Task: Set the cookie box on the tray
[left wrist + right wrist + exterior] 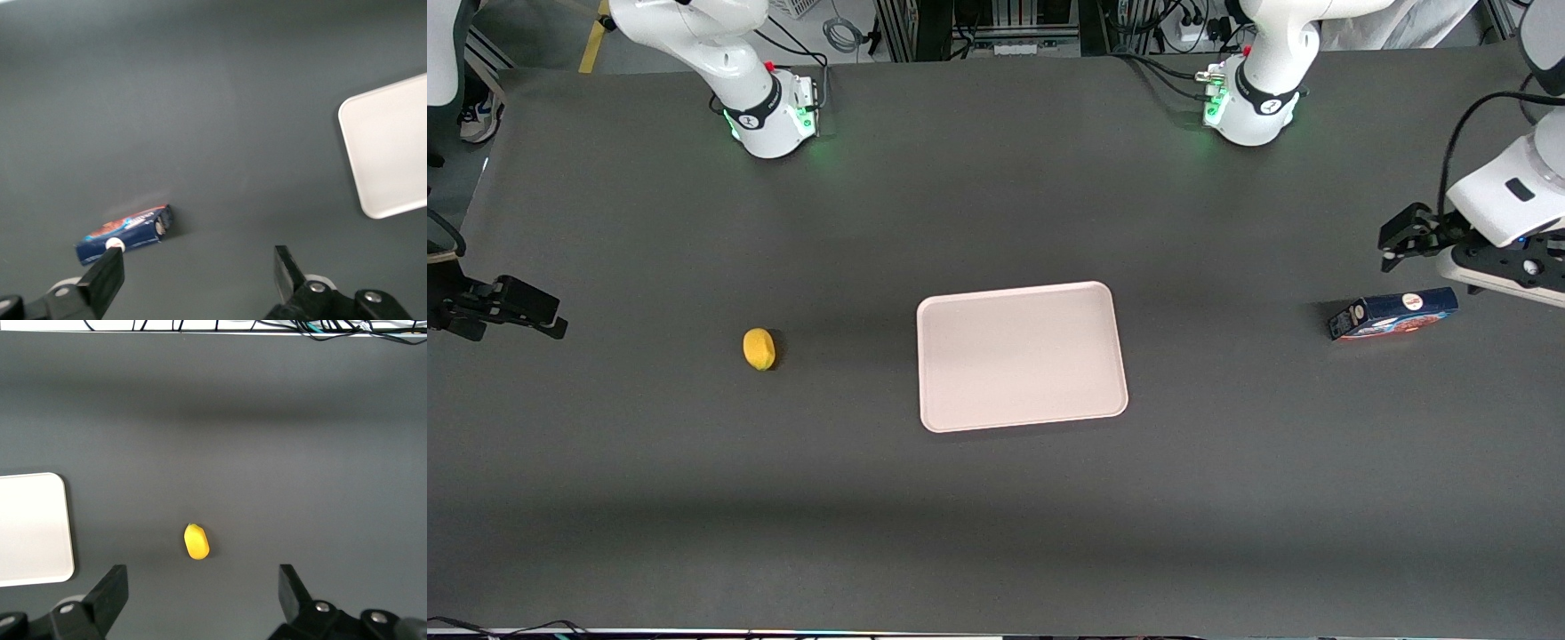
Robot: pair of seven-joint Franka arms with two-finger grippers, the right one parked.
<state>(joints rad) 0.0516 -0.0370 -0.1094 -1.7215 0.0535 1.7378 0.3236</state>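
Surface (pixel 996 533): dark grey, flat.

Yellow lump (pixel 759 348) lies toward the parked arm's end, well apart from everything else. Not part of the job.

Tray (pixel 1021 356) sits mid-surface, flat, low rim, nothing on it. Also visible in the left wrist view (pixel 390 147), two rounded corners showing.

Cookie box (pixel 1393 314) lies on its long side toward the working arm's end, well apart from the tray. It lies at a slight slant, one short end flap turned toward the tray. In the left wrist view (pixel 125 233) it sits just at one fingertip (pixel 110 270), not between the two.

Tool (pixel 1405 238) hangs above the surface, close to the box and a little farther from the front camera than it. Fingers spread wide, nothing held. Wrist view (pixel 200 277) confirms a broad gap between them.

Handling, as judged: thin cardboard, probably light, stiff enough along its length but likely to dent if squeezed hard. Printed faces look smooth, so could slip. Best hold appears to be across the narrow width near mid-length, fingers on the two long faces.

Arm pose: wrist low and out near the surface's end, the tool offset from the box; needs centring over the box before descending.
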